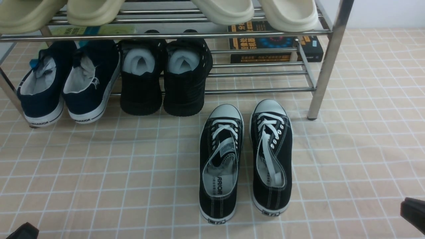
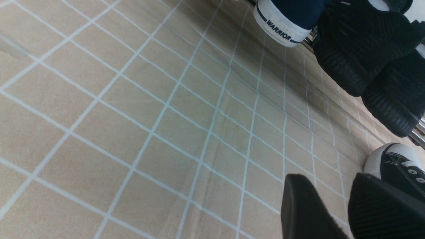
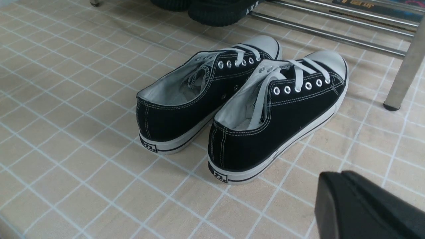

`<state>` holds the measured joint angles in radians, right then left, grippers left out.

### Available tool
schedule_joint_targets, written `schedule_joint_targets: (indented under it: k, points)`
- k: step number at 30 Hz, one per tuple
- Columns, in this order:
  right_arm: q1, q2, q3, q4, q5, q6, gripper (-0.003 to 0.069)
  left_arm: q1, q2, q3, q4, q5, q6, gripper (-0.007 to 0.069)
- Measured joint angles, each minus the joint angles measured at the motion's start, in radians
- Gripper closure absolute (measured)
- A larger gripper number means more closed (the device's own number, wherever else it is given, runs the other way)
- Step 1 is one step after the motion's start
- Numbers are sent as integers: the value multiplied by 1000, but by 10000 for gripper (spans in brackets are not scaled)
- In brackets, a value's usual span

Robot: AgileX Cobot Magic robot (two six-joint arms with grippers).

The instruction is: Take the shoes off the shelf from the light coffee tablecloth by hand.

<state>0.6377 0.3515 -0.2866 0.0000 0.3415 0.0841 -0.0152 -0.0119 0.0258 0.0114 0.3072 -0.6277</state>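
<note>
Shoes (image 1: 245,159) lower centre on tablecloth (image 1: 99,172), below shelf (image 1: 327,59). Right tool (image 3: 365,205) closed, empty; left tool (image 2: 332,209) parted, empty.

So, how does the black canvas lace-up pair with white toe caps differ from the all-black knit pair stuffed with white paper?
The black canvas lace-up sneakers have white laces, toe caps and soles; the all-black knit shoes show none. The sneakers lie flat on the beige grid tablecloth with toes toward the chrome shelf; the knit shoes rest tilted on its lower bars, heels outward. The sneakers are empty; the knit shoes hold white paper. Both pairs stand side by side.
</note>
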Motion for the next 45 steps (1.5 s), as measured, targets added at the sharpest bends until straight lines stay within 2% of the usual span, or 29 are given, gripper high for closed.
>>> schedule_joint_targets:
  k: [3, 13, 20, 22, 28, 30, 32, 39, 45]
  points:
    - [0, 0, 1, 0, 8, 0, 665, 0, 0, 0, 33, 0, 0, 382]
    - [0, -1, 1, 0, 18, 0, 657, 0, 0, 0, 347, 0, 0, 382]
    - [-6, -31, 16, 0, 16, 1, 652, 0, 0, 0, 422, -1, 0, 382]
    - [-36, -48, 33, 0, 7, 1, 652, 0, 0, 0, 432, -1, 0, 382]
    - [-273, -174, 180, -13, -23, 3, 644, 0, 0, 0, 454, -1, 0, 382]
    - [-312, -202, 212, -17, -23, 3, 642, 0, 0, 0, 454, -1, 0, 382]
    - [-409, -255, 276, -23, -22, 3, 641, 0, 0, 0, 454, -1, 0, 382]
    - [-550, -357, 305, -27, 29, 3, 637, 0, 0, 0, 454, -1, 0, 382]
    - [-603, -362, 301, -27, 45, 3, 630, 0, 0, 0, 455, 1, 0, 382]
